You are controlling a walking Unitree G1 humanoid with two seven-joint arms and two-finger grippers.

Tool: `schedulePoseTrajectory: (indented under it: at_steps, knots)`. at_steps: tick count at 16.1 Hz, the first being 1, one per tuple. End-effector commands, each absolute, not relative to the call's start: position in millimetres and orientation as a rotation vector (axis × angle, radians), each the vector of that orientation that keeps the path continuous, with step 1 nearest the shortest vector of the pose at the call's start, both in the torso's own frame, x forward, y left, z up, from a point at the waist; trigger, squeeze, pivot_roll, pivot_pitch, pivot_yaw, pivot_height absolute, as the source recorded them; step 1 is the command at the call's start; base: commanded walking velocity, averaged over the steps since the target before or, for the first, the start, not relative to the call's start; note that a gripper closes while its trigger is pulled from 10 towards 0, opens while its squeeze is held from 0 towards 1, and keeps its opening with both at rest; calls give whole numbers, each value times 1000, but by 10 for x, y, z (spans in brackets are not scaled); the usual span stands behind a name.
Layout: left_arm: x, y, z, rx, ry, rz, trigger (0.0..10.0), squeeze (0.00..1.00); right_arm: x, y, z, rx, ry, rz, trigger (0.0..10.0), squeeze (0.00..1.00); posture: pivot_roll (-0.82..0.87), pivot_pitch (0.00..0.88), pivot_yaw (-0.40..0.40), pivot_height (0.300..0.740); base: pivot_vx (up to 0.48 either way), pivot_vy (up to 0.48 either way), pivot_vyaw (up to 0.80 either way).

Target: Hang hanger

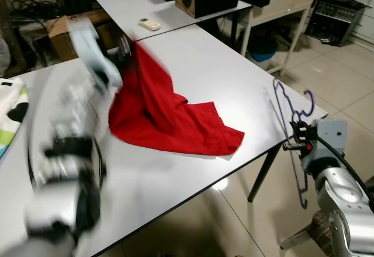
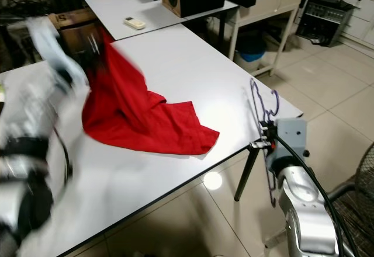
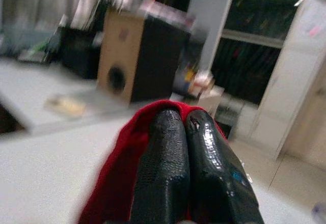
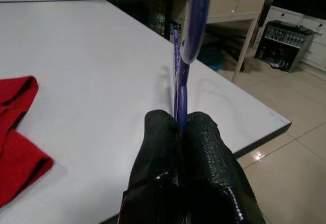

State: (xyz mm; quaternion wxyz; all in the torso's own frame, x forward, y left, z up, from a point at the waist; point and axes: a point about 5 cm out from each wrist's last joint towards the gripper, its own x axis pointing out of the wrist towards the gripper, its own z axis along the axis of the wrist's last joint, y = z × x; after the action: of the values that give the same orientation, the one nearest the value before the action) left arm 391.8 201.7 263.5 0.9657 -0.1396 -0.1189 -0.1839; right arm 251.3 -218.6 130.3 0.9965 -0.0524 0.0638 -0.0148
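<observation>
Head views: right gripper (image 1: 294, 138), just off the white table (image 1: 234, 82) edge, clamps a purple hanger (image 1: 287, 108); blurred left arm lifts the red garment (image 1: 163, 114).
Left wrist: left gripper (image 3: 189, 132) clenched on the red garment's fold; speaker (image 3: 137, 61) beyond.
Right wrist: fingers (image 4: 158, 147) pinch the hanger's wire, rising ahead over the table.

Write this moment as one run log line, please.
left gripper: shut on red garment, lifting | right gripper: shut on purple hanger | table
</observation>
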Motion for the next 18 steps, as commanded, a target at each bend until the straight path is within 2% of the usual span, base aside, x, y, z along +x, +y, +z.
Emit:
schedulePoseTrajectory:
  at_steps: [1,4,6,8,12,13,15,16,18]
  knots:
    - [3935,2128,3043,-290,-361,-398,0,0,2546,-2144,1308,-99,117,-14,10000,0,-127,0,69,740,0,0,0]
    - [3819,2121,3934,-337,-630,-505,0,0,2579,-2154,1374,-96,79,-26,10000,0,-132,0,79,740,0,0,0]
    - [3733,2102,4198,-298,-734,-527,0,0,2571,-2162,1378,-93,73,-34,10000,0,-134,0,84,740,0,0,0]
    - [3774,2091,4149,-302,-711,-511,0,0,2561,-2150,1357,-91,76,-35,10000,0,-135,0,87,740,0,0,0]
    - [3947,2055,3349,-171,-445,-452,0,0,2564,-2106,1350,-92,74,-24,10000,0,-143,0,98,740,0,0,0]
    - [3863,2083,2812,-143,-332,-507,0,0,2553,-2093,1343,-97,75,-21,10000,0,-145,0,101,740,0,0,0]
    - [3744,2139,2524,-132,-273,-552,0,0,2542,-2086,1340,-99,75,-20,10000,0,-152,0,105,740,0,0,0]
    - [3545,2369,2217,-118,-203,-525,0,0,2528,-2072,1332,-99,78,-16,10000,0,-145,0,99,740,0,0,0]
    - [3354,2651,2008,-110,-150,-458,0,0,2523,-2050,1313,-98,86,-4,10000,0,-142,0,96,740,0,0,0]
